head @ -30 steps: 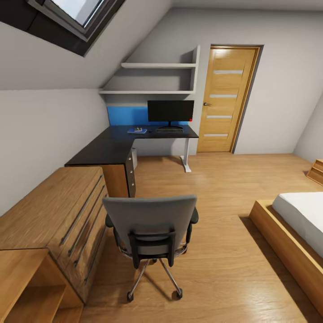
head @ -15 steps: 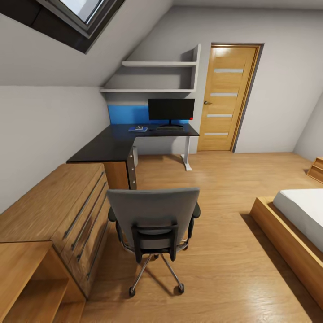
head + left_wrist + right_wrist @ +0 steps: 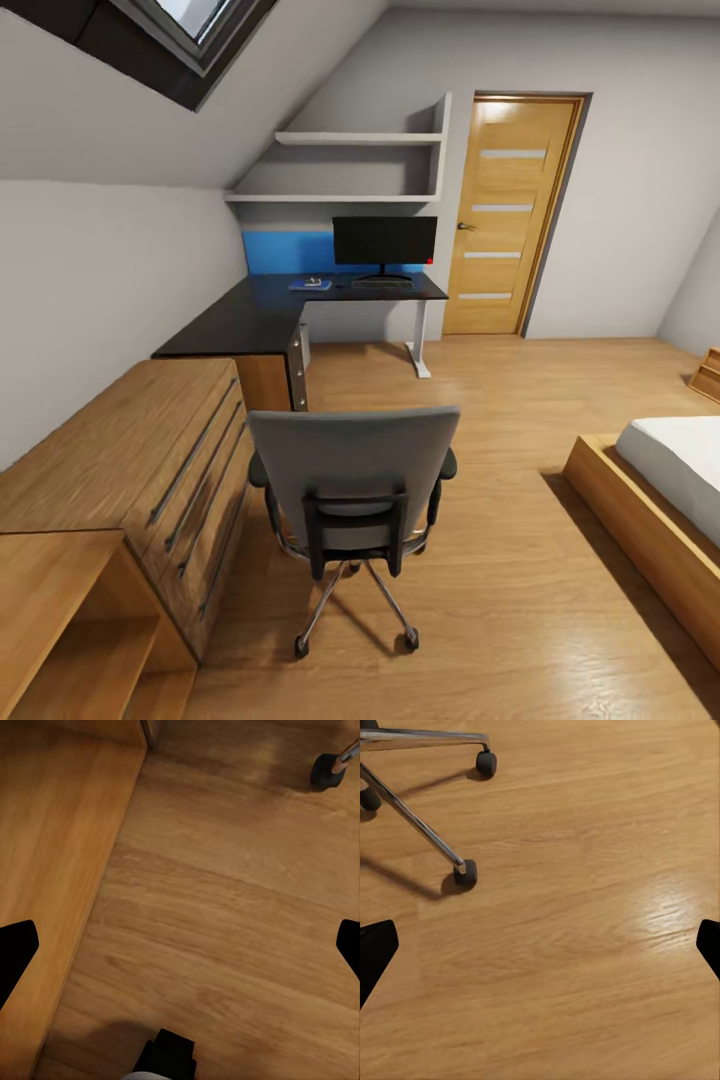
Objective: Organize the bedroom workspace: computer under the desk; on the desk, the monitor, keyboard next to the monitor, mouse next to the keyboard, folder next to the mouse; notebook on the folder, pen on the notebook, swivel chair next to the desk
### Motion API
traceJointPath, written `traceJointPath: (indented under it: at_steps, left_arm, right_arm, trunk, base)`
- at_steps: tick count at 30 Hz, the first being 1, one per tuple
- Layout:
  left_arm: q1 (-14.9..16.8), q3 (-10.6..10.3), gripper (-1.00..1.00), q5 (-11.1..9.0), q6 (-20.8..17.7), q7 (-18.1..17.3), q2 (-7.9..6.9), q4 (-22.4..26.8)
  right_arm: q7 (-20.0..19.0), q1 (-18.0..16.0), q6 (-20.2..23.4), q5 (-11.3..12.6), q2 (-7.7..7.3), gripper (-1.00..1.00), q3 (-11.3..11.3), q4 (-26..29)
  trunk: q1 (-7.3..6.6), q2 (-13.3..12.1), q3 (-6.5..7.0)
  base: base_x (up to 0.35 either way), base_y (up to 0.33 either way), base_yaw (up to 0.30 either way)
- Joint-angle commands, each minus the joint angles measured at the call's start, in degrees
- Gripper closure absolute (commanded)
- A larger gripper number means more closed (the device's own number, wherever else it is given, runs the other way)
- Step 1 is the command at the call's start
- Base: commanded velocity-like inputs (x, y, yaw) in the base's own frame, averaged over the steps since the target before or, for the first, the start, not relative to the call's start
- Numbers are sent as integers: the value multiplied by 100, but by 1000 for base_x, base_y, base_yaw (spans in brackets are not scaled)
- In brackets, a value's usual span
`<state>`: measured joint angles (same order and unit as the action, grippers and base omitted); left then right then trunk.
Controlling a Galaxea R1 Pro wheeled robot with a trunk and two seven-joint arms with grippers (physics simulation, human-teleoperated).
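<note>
Behind the swivel chair (image 3: 350, 490), both grippers hang wide apart and empty as the robot lowers its body, ready to push it toward the desk (image 3: 260, 315).

No writing, label, brand or number can be read on anything here; every surface shows plain colour or wood grain.

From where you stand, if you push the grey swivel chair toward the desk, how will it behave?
The swivel chair will probably roll easily: casters on smooth wooden floor. Pushed high on its tall back, it may tilt or swivel rather than run straight to the desk.
</note>
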<state>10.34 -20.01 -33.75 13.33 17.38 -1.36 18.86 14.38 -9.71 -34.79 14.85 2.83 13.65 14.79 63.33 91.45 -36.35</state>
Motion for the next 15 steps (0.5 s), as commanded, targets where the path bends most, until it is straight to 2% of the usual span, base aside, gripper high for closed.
traceJointPath:
  at_steps: [1, 15]
  left_arm:
    - [3, -55, -100, -38, 19, 31, -1, 4]
    - [3, -73, -100, -38, 13, 28, -2, 4]
  right_arm:
    - [32, -4, -19, 45, -2, -100, 50, -2]
    - [31, -4, -19, 45, -2, -100, 48, -2]
  trunk:
    - [22, 44, -24]
    - [330, 606, -275]
  base:
    - [5, 48, 0]
    - [0, 2, 0]
